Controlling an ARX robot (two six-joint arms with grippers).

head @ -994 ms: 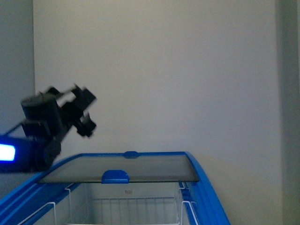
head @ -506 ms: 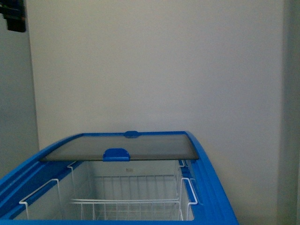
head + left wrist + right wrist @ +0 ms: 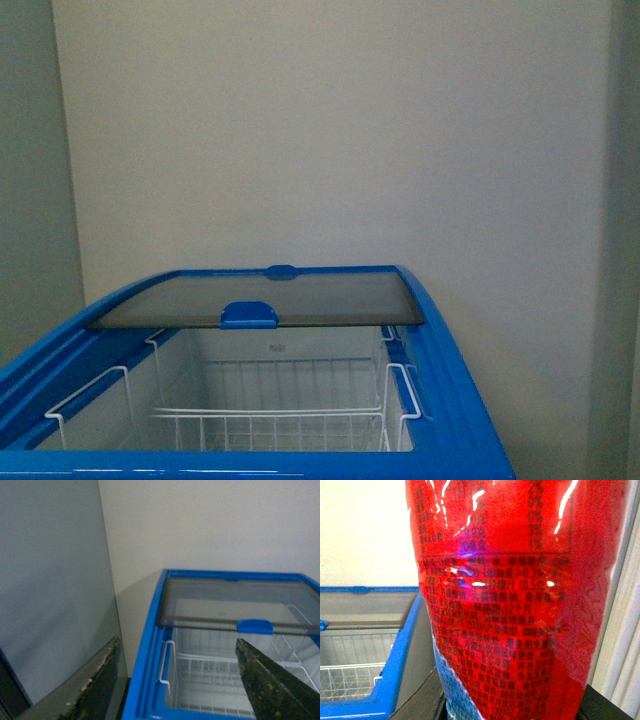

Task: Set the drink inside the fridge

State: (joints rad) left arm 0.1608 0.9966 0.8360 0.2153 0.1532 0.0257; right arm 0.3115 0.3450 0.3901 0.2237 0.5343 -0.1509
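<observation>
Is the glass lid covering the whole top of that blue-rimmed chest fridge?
No, the glass lid sits over the far part only, leaving the near part of the chest fridge open, white wire baskets showing.

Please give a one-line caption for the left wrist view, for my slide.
Open left gripper facing the fridge, its glass lid slid back, wire basket exposed.

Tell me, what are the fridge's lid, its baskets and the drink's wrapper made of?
Fridge lid: likely glass, smooth, greyish and see-through. Baskets: thin white wire, probably coated metal. Drink wrapper: glossy red plastic film, judging by its bright glare streaks.
</observation>
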